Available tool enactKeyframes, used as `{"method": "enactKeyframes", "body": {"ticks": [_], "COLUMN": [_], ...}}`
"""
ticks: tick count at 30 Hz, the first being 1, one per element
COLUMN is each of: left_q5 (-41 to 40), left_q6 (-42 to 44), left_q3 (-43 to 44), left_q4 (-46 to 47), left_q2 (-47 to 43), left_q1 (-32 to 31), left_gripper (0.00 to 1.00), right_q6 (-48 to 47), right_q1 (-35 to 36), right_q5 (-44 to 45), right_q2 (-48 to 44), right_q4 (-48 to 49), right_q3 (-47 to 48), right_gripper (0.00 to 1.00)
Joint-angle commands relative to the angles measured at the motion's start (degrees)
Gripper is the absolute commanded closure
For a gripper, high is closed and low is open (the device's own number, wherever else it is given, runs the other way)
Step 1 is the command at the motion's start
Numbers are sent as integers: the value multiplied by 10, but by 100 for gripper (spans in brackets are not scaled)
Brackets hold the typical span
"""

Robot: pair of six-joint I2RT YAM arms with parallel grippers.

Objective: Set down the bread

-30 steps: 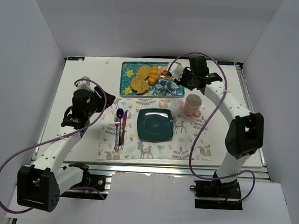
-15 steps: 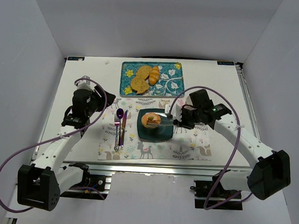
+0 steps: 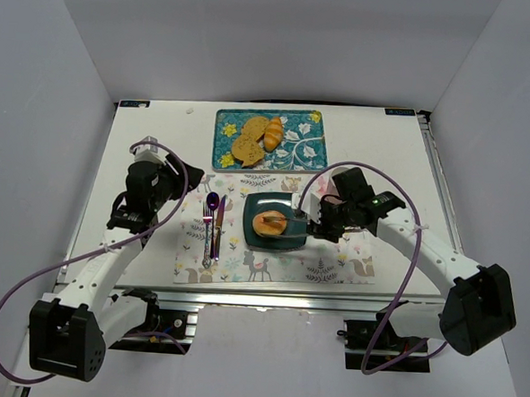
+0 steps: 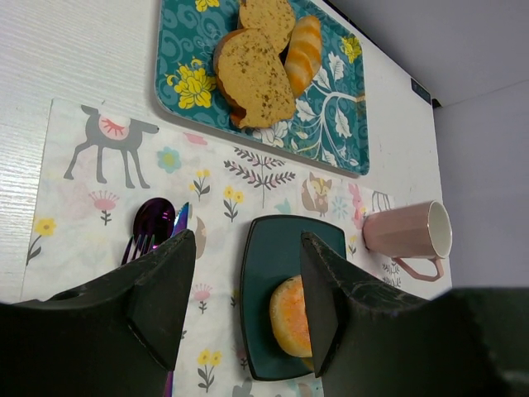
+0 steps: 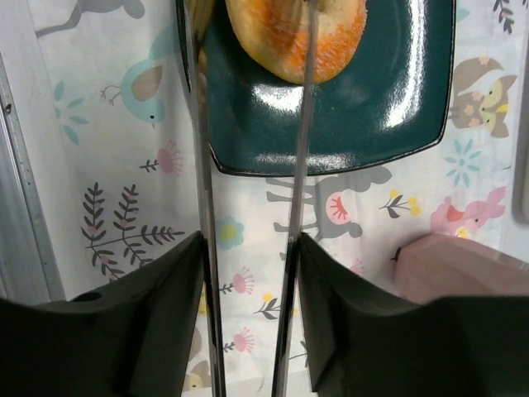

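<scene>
**Bread set on the dark plate, with the right claw over it**

At the left, the left claw (image 3: 184, 172) is held partly open above the worktop (image 3: 152, 138), and nothing is between its fingers. Purple cutlery (image 3: 213, 221) is laid on the patterned placemat (image 3: 333, 261), just beside the square teal plate (image 3: 250, 234). The bread (image 3: 270, 223) is seen resting near the middle of this plate. The right claw (image 3: 292, 223) is positioned over the plate from the right with its thin blades parted: one is just beside the bread, the other crosses its top. A pink mug (image 4: 405, 233) is seen further right.
</scene>
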Motion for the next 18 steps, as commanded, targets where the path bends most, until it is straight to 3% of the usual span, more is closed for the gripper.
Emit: {"method": "enactKeyframes", "body": {"ticks": [1,10,17,18], "left_q5": [0,0,5,6], "left_q6": [1,-1,2,2], "left_q3": [-11,-14,-8,-7], "left_q4": [-1,0,4,5], "left_q2": [-26,-30,-22,-21], "left_q1": [-2,-2,-2,-2], "left_gripper": [37,37,37,37], "right_q6": [-1,14,93,108], "right_q1": [3,2,1,-3], "right_q5": [-11,-28,-43,-42], "right_q2": [-21,-53,-72,-72], "right_q4": [12,9,51,58], "right_q3": [3,15,64,71], "right_gripper": [47,45,55,60]}}
